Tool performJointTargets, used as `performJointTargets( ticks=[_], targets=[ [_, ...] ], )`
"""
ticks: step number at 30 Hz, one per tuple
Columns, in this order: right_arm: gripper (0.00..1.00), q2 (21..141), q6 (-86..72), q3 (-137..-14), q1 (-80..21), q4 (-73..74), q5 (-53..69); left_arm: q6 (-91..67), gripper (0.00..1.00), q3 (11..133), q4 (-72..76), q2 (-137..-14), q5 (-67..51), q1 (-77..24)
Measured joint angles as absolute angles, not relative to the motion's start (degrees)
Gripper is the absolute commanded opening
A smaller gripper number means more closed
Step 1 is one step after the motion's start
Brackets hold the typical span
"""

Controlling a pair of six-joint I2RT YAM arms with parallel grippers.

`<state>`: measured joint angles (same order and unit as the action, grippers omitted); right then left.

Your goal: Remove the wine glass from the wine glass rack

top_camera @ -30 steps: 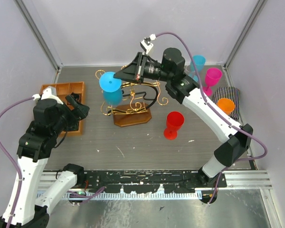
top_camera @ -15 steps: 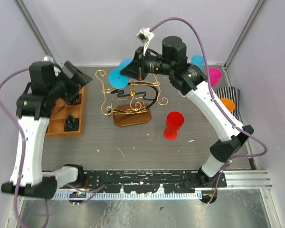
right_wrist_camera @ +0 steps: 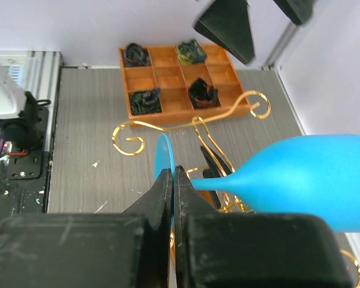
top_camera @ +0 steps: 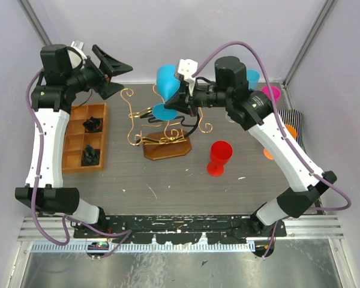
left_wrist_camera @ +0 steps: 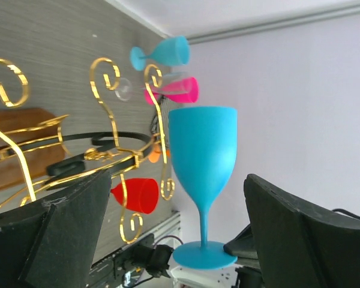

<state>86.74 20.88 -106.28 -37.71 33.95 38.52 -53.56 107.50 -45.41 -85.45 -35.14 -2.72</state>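
Plastic is what the blue wine glass [top_camera: 167,81] looks to be made of, so it is judged light, stiff and smooth, and maybe a bit slippery. The thin stem is thought the best place for it to be held. From the top, that stem is seen pinched by the closed fingers of the right gripper [top_camera: 180,100]. The glass is held on its side, up above the wine glass rack [top_camera: 168,149]. The left gripper [top_camera: 123,78] is lifted high near the back wall [top_camera: 168,36], with its fingers spread wide and nothing in them. The grey table [top_camera: 168,186] is shared with a red glass [top_camera: 219,157] and an orange tray [top_camera: 83,170], so room near the rack is judged tight. From the left wrist, the glass is seen close by the gold curls; whether they touch cannot be told. From the right wrist, the stem is seen squeezed between the shut fingers, right next to the round foot.
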Motion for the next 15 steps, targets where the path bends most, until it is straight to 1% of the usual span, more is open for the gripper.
performJointTargets(
  ticks=[8, 15],
  targets=[
    [0.01, 86.6, 22.6, -113.2, -38.4, 36.0, 47.7, -59.7, 0.98, 105.0, -34.9, -86.1, -44.7, -3.0],
    [0.03, 90.2, 22.4, -117.5, -41.1, 36.3, 50.4, -61.6, 0.98, 104.2, -32.1, -87.5, -47.4, -3.6]
  ],
)
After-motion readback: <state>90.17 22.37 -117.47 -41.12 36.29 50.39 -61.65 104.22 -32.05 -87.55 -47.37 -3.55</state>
